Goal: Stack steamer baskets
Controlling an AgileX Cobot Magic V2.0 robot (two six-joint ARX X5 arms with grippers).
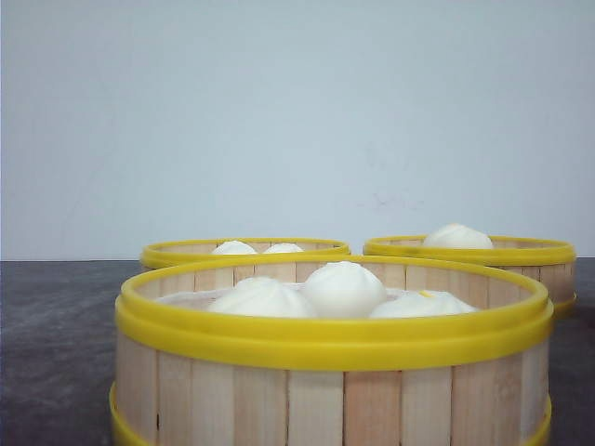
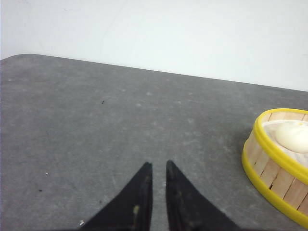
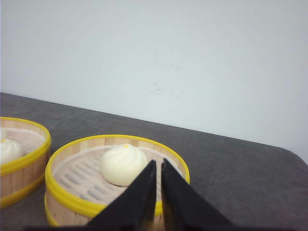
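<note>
Grey table — basket just beyond clenched right hand, left hand clenched.

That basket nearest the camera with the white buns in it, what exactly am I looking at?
The nearest steamer basket is round, with a wall of pale upright wooden slats between thick yellow rims at top and bottom. It stands upright on the dark grey table, unstacked, in front of the other two. Three white buns sit inside on a pale liner. No tool touches it.

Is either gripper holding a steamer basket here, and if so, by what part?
Nothing is held. The left gripper is nearly shut over bare table; the right gripper is nearly shut in front of a one-bun basket, gripping nothing.
</note>
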